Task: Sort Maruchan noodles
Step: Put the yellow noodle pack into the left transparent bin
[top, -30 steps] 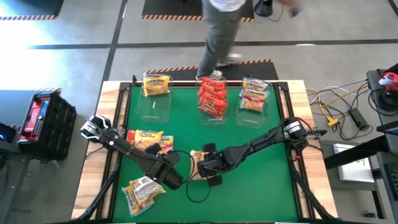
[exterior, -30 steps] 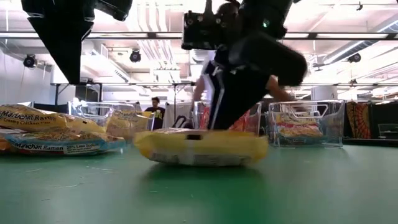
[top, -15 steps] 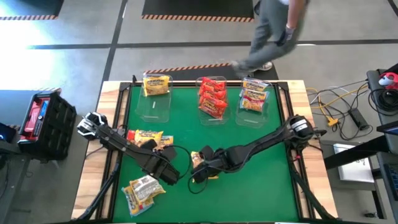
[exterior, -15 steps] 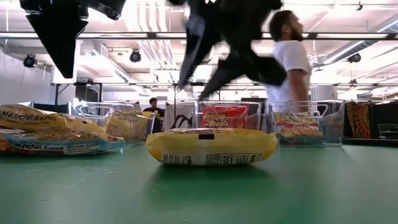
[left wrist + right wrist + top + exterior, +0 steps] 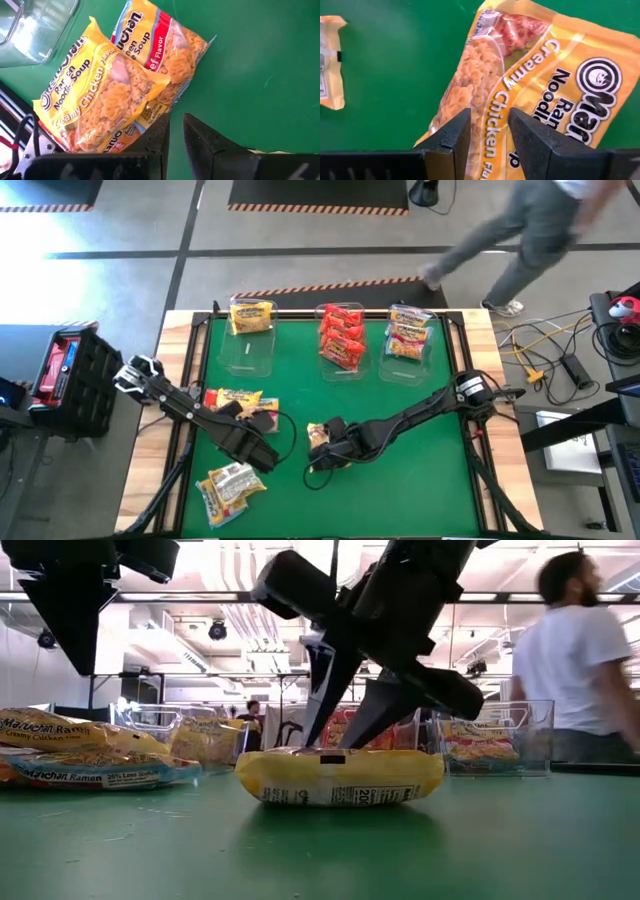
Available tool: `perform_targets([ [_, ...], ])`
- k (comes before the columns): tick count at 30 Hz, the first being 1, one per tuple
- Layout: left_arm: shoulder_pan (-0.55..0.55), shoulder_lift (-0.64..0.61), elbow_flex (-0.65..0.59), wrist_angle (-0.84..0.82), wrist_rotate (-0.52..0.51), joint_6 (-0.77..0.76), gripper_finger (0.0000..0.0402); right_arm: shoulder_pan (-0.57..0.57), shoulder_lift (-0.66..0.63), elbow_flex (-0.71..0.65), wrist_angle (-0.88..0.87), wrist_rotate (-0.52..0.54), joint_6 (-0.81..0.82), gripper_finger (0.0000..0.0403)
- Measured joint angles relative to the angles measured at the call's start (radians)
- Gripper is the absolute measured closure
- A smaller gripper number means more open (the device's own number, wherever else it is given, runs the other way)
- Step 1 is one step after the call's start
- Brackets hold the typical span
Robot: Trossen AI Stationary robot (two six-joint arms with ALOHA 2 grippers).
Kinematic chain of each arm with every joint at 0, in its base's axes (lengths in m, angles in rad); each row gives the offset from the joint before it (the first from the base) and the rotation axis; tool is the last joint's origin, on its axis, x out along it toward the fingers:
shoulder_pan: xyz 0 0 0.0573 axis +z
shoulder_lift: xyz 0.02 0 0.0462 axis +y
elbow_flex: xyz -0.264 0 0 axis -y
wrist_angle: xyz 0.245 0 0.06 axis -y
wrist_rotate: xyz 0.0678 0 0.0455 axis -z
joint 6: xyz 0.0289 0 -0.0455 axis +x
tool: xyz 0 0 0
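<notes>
From above, the right gripper (image 5: 322,452) is reaching down onto a yellow Creamy Chicken packet (image 5: 318,438) near the middle of the green table (image 5: 420,480). The left gripper (image 5: 262,455) is waiting just beside it, jaws closed and empty, with three loose packets (image 5: 238,402) lying behind it and another (image 5: 230,485) toward the near edge. Three clear bins (image 5: 342,340) along the far side are holding sorted noodles.

From table height, the right gripper's fingers (image 5: 325,690) are pressing into the top of the packet, which is lying flat on the table.

From the right wrist, the fingers are standing narrowly parted over the crinkly wrapper (image 5: 540,85), pinching only a small fold, if anything.

From the left wrist, the closed fingers (image 5: 159,131) are hanging near three overlapping packets (image 5: 110,90).

The risk, as I judge it, is that the slick film is slipping free on lifting, because so little is caught.
</notes>
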Motion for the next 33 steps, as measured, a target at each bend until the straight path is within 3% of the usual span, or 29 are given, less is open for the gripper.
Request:
perform_targets([
  [6, 0.000, -0.024, -0.039, 0.019, 0.000, 0.004, 0.0364, -0.010, 0.005, -0.003, -0.023, -0.005, -0.257, 0.0273],
  [20, 0.002, -0.052, -0.081, 0.146, -0.001, 0.030, 0.0364, -0.101, 0.004, -0.003, -0.114, -0.006, -1.431, 0.0273],
  [22, 0.003, -0.052, -0.085, 0.194, -0.002, 0.044, 0.0364, -0.108, 0.000, -0.004, -0.117, 0.005, -1.539, 0.0273],
  [24, 0.003, -0.052, -0.091, 0.245, -0.002, 0.052, 0.0364, -0.107, -0.008, 0.007, -0.139, 0.055, -1.516, 0.0273],
  [27, 0.003, -0.051, -0.109, 0.330, -0.001, 0.052, 0.0364, -0.096, -0.044, 0.022, -0.188, 0.067, -1.322, 0.0273],
  [29, 0.004, -0.051, -0.131, 0.400, -0.001, 0.053, 0.0364, -0.081, -0.091, 0.026, -0.181, 0.058, -1.141, 0.0273],
  [33, 0.015, -0.052, -0.183, 0.564, 0.000, 0.066, 0.0364, -0.061, -0.170, 0.014, -0.194, -0.061, -0.723, 0.0273],
])
